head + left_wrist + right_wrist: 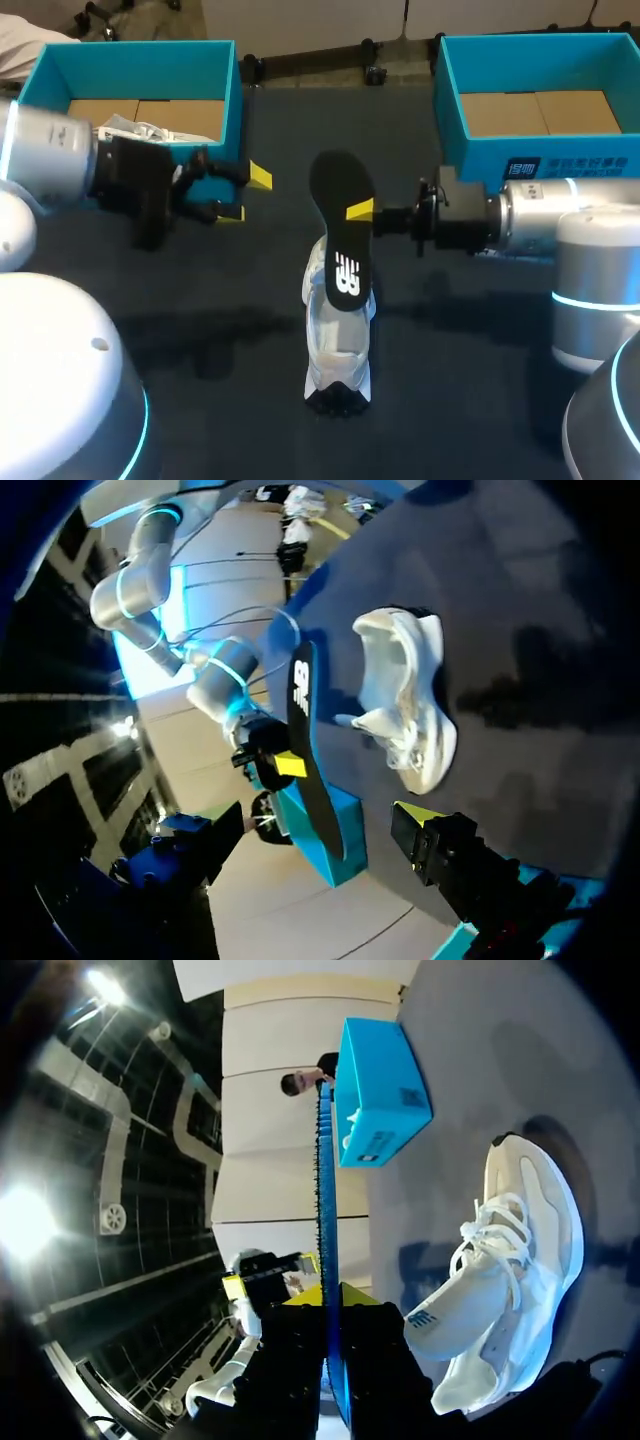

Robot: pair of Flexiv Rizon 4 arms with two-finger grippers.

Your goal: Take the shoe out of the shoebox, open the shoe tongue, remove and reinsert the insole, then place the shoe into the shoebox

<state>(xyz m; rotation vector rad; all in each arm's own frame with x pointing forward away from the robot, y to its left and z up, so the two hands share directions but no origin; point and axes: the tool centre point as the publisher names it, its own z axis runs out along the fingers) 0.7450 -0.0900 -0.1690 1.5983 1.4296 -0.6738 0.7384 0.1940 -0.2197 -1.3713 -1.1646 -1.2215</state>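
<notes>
My right gripper (pixel 358 211) pinches the insole (pixel 345 255), out of the shoe (pixel 340 350) at mid-table. My left gripper (pixel 246 195) gapes empty. Reinserting and boxing remain.

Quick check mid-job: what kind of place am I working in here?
Likely a lab bench staged as a shoe-packing station: a dark table, a teal left shoebox and right shoebox at its far side, and a white shoe whose black insole the right claw holds.
</notes>
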